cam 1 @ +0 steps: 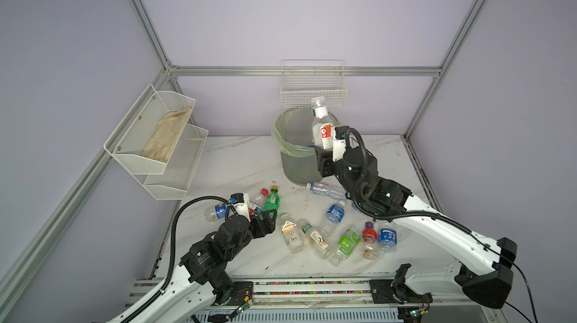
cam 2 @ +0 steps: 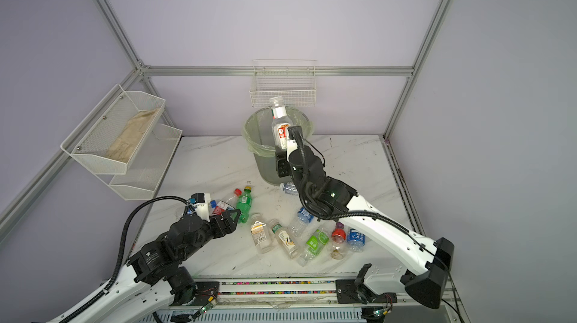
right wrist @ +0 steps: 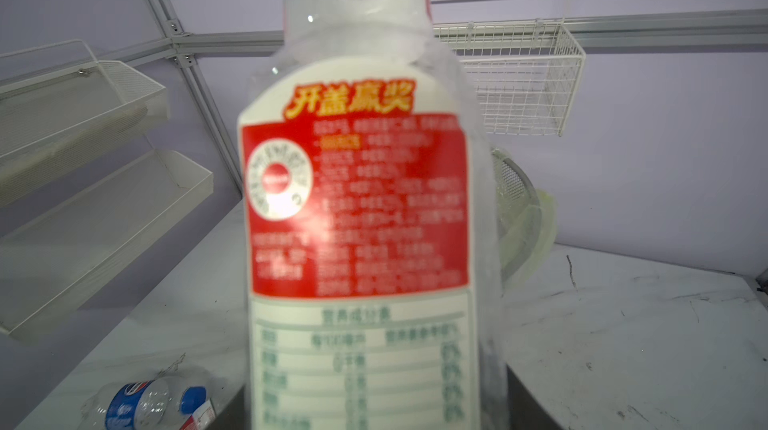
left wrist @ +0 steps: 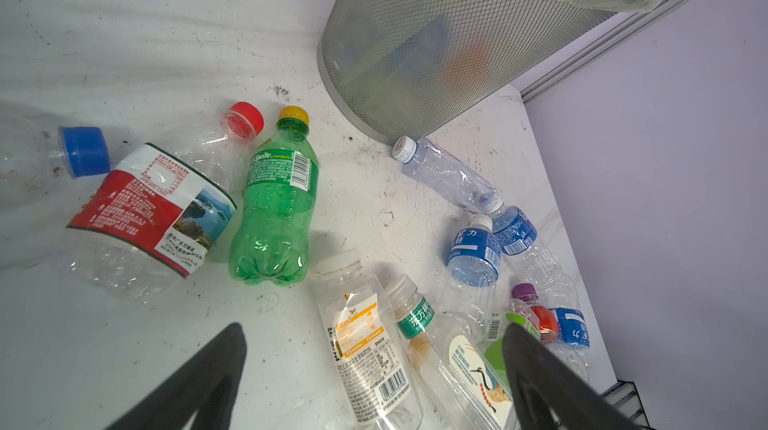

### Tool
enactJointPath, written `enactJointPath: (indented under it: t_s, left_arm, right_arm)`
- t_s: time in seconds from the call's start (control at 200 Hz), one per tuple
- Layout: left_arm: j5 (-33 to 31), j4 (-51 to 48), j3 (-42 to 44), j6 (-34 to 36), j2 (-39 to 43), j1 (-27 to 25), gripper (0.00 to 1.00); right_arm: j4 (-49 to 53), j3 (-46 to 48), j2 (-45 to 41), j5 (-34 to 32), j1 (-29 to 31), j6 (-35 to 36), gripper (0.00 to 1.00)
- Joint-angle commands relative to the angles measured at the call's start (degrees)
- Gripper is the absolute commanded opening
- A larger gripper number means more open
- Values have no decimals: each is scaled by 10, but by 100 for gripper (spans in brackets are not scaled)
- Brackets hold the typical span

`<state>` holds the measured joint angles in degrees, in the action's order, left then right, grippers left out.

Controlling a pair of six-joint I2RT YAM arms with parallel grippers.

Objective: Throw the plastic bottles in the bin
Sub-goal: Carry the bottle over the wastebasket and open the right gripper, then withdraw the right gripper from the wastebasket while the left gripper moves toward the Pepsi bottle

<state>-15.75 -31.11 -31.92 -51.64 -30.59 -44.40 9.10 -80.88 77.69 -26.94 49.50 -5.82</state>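
My right end effector [cam 1: 323, 150] grips red-label bottle [cam 1: 321, 131] upright, cap up; left end effector [left wrist: 376, 369] wide. Marble bench [cam 1: 234, 162], lilac walls [cam 1: 312, 9].

Straight ahead of the left gripper [left wrist: 372, 334], between its wide-apart fingers, lie the orange-labelled bottle [left wrist: 365, 349] and the green-banded bottle [left wrist: 419, 324]. Beside them a bare strip of tabletop [left wrist: 282, 324] runs up to the green bottle [left wrist: 274, 216]. Farther ahead the bin [left wrist: 436, 54] blocks the way. Just beyond the right gripper [cam 1: 326, 149] and its upright bottle [cam 1: 321, 128] stands the bin's rim, with the wire basket [cam 1: 313, 87] higher behind.
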Motion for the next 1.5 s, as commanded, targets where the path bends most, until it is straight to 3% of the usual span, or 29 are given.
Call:
enactJointPath:
  t_s: [0.0, 0.075, 0.135, 0.175, 0.24, 0.335, 0.355, 0.365, 0.385, 0.48, 0.905, 1.495]
  left_arm:
    - [-11, -6, 4, 6, 14, -3, 94]
    - [-15, -17, 1, 6, 22, -3, 94]
    - [-17, -26, 1, 5, 30, -3, 94]
    - [-20, -32, 3, 4, 38, -3, 94]
    - [-23, -43, 4, 2, 48, -3, 94]
    - [-28, -53, 13, -2, 64, -3, 94]
    - [-28, -53, 15, -4, 68, -2, 94]
    - [-29, -54, 16, -4, 69, -2, 94]
    - [-28, -54, 19, -5, 71, -3, 94]
    - [-28, -53, 25, -7, 75, -3, 94]
    - [-19, -28, 17, -4, 25, -3, 94]
    - [-17, -3, 27, -10, -5, -3, 94]
  right_arm:
    - [7, -83, 55, 65, -55, 8, 0]
    - [60, -161, 124, 111, -80, 13, 0]
    - [153, -255, 201, 153, -93, 17, 21]
    - [230, -333, 258, 139, -94, 14, 43]
    - [315, -417, 312, 81, -93, -16, 48]
    - [229, -330, 249, 72, -84, -17, 60]
    - [196, -296, 224, 78, -84, -12, 74]
    - [181, -278, 212, 83, -84, -9, 90]
    - [151, -247, 189, 91, -84, -8, 97]
    - [76, -165, 113, 100, -84, -8, 97]
    - [99, -143, 47, 102, -83, -7, 97]
    - [102, 9, -53, 135, -84, -46, 98]
